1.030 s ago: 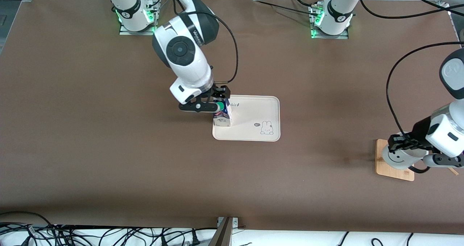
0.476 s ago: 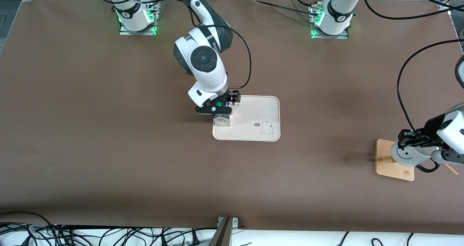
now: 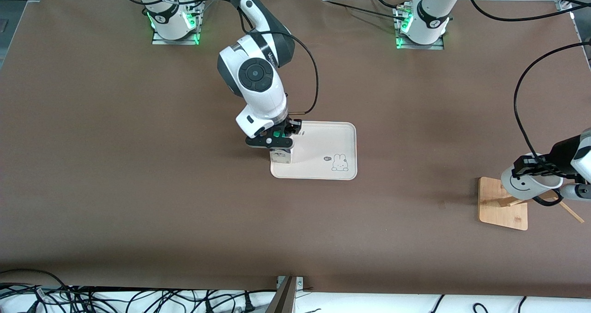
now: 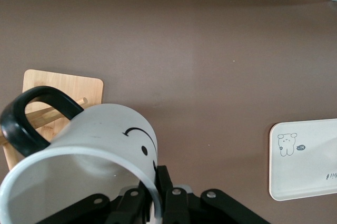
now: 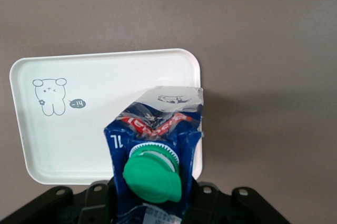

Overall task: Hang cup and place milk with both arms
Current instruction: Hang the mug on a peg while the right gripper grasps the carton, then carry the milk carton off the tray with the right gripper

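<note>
White ceramic cup [image 3: 531, 183], clamped at its rim by the left tool [image 3: 538, 167], hangs over the wooden rack [image 3: 501, 207] at frame right; centre frame, the right tool [image 3: 273, 140] grips the milk [image 3: 281, 156] on the tray [image 3: 323, 149].

Brown table [image 3: 138, 165] with a white tray [image 3: 344, 133] mid-table and a wooden rack base [image 3: 496, 211] at the left arm's end.
</note>
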`<state>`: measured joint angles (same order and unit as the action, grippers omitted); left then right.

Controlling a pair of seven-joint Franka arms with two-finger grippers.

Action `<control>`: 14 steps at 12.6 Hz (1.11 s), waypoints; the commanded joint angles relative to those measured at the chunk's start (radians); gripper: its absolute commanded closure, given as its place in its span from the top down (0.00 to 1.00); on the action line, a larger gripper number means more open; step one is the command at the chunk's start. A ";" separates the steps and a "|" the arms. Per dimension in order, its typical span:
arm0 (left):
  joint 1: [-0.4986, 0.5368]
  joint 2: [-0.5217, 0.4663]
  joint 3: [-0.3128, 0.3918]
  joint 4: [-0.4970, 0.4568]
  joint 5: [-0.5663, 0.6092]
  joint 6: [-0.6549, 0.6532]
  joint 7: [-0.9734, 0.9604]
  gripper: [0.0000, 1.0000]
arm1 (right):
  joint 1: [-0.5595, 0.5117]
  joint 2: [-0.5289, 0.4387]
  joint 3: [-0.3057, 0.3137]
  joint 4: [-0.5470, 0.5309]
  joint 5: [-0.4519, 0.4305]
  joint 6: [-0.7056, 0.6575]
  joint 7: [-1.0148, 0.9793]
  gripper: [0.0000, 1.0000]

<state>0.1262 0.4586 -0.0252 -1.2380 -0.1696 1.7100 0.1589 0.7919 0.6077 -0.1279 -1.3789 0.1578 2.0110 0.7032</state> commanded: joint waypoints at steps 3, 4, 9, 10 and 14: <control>0.050 -0.020 -0.005 -0.003 -0.004 -0.013 0.103 0.00 | -0.100 -0.060 -0.007 0.089 -0.011 -0.176 -0.144 0.39; 0.068 -0.015 -0.005 -0.003 -0.005 -0.012 0.129 0.00 | -0.143 -0.078 -0.021 0.071 -0.009 -0.193 -0.221 0.39; 0.110 0.012 -0.007 -0.006 -0.022 -0.006 0.219 0.99 | -0.296 -0.167 -0.122 -0.055 0.002 -0.293 -0.594 0.39; 0.110 0.009 -0.013 -0.003 -0.019 -0.007 0.206 1.00 | -0.322 -0.184 -0.139 -0.095 0.003 -0.288 -0.654 0.39; 0.104 -0.079 -0.024 0.006 -0.018 -0.108 0.185 1.00 | -0.349 -0.230 -0.206 -0.273 0.006 -0.174 -0.784 0.39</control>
<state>0.2254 0.4454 -0.0419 -1.2284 -0.1711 1.6824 0.3437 0.4324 0.4401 -0.3115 -1.5246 0.1550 1.7578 -0.0254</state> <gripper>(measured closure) 0.352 0.608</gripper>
